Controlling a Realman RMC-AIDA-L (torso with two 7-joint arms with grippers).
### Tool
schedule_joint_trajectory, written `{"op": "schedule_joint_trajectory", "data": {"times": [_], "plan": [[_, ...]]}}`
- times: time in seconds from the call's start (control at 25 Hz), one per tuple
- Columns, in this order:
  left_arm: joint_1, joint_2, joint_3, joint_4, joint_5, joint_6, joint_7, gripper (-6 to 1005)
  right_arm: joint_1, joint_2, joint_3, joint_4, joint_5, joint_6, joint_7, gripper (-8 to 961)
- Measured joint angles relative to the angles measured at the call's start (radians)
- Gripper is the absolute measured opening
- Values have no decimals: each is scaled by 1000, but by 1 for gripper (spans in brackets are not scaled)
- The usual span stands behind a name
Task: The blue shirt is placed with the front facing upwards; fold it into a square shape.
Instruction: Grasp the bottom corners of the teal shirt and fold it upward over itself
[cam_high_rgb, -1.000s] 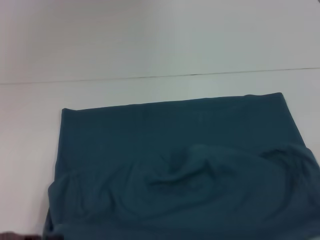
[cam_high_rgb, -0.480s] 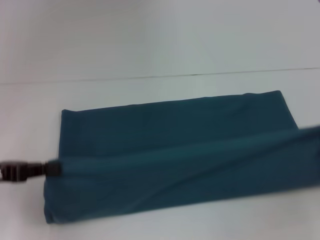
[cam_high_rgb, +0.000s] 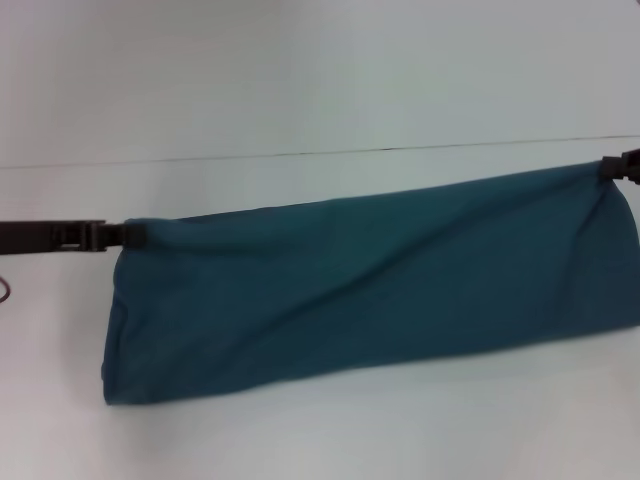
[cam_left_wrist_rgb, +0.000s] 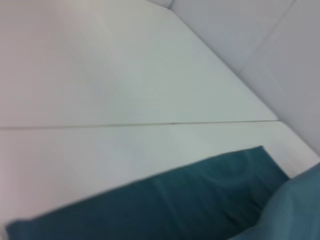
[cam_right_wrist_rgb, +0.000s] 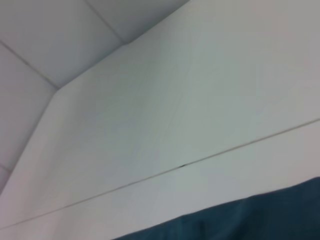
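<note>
No legible text, label, brand, number or sign is found in any view. The blue shirt (cam_high_rgb: 370, 290), stretched across the middle of the head view, presents plain teal fabric only; no lettering can be made out on it. The white table (cam_high_rgb: 320, 80) above it is unmarked apart from a thin seam line.

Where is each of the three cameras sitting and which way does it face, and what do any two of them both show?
Head view: from the robot's head, looking forward and down at the dark teal-blue cotton shirt stretched between the left gripper and right gripper over the white table.
Left wrist view: from the left wrist, across the table; no fingers show.
Right wrist view: from the right wrist, likewise; no fingers show.
Shared: all show the shirt and the table's thin dark seam.
</note>
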Motion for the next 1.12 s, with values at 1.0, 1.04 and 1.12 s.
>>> {"op": "schedule_joint_trajectory", "data": {"times": [1.0, 1.04, 1.12], "plan": [[-56, -91, 64, -107, 20, -464, 126, 124, 103, 107, -117, 132, 11, 542, -77, 95], [-54, -104, 64, -104, 21, -487, 140, 129, 104, 119, -117, 132, 12, 565, -96, 95], [-53, -122, 64, -102, 21, -527, 164, 138, 108, 148, -117, 132, 19, 621, -152, 96]]}}
